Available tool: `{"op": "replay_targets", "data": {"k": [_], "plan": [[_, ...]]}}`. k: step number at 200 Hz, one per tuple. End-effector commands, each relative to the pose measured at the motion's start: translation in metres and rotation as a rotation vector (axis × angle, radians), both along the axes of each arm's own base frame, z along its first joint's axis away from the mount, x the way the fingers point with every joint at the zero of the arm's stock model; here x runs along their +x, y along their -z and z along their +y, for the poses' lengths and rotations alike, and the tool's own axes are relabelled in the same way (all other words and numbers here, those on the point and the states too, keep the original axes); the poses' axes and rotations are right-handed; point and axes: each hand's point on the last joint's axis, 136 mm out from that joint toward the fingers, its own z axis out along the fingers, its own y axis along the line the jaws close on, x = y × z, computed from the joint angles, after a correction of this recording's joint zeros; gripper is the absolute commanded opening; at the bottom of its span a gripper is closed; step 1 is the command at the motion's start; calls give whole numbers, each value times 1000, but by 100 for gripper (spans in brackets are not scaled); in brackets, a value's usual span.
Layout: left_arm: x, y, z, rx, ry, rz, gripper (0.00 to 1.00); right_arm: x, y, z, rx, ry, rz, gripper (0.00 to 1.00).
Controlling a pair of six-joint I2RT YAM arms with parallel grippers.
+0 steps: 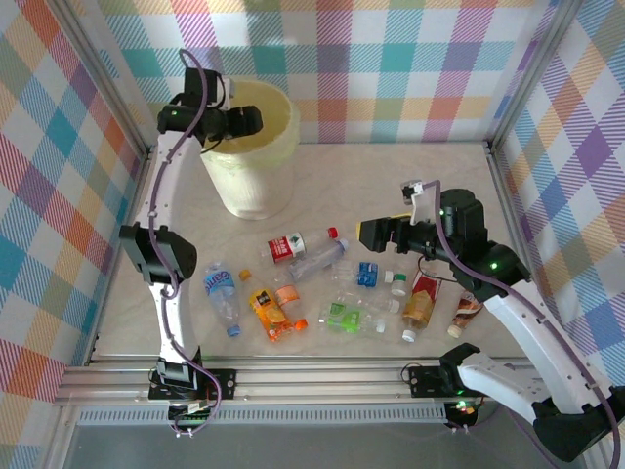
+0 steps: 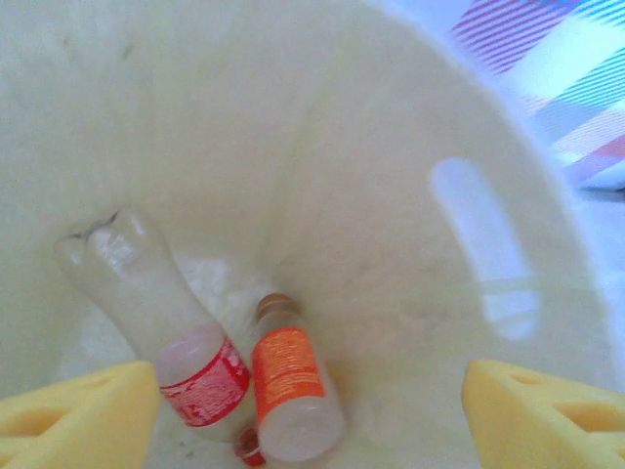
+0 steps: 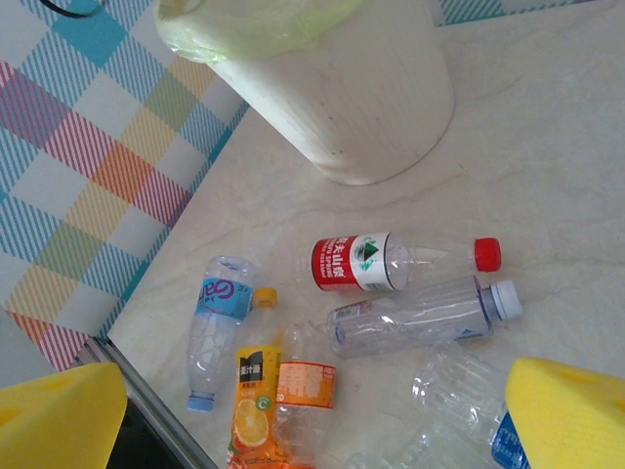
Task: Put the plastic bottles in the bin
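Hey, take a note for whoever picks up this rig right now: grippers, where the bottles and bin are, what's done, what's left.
Left gripper: open, empty, hanging over the bin.
Right gripper: open, empty, above the loose bottles.
Done: two bottles lie inside the bin, a red-label bottle and an orange-label bottle.
Left: roughly ten loose bottles lie scattered on the table in front of the bin, between the arms. All of them go in.

Matt translucent plastic bin, glossy clear plastic bottles, smooth marbled tabletop, brushed metal frame rail
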Motion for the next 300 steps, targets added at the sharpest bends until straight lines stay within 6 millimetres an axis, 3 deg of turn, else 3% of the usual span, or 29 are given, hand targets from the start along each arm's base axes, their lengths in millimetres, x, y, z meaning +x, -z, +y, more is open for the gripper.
{"op": "replay_targets", "data": {"k": [1, 32, 68, 117, 189, 214, 230, 300], "plan": [[-19, -65, -5, -93, 48, -135, 81, -5, 6, 5, -5, -42, 5, 100], [-48, -79, -18, -158, 131, -143, 81, -7, 18, 7, -7, -56, 41, 100], [-97, -75, -35, -227, 236, -142, 81, -1, 38, 3, -50, -12, 109, 100], [-177, -45, -66, -238, 410, -115, 82, 8, 77, -12, -134, 111, 246, 94], [-285, 0, -140, -290, 746, -42, 85, 12, 134, -37, -242, 299, 432, 87], [-301, 13, -148, -286, 789, -51, 91, 15, 153, -52, -319, 383, 483, 86], [-306, 18, -150, -275, 797, -60, 100, 17, 164, -58, -354, 425, 506, 85], [-316, 28, -152, -234, 826, -36, 100, 36, 193, -84, -426, 523, 570, 88]]}}
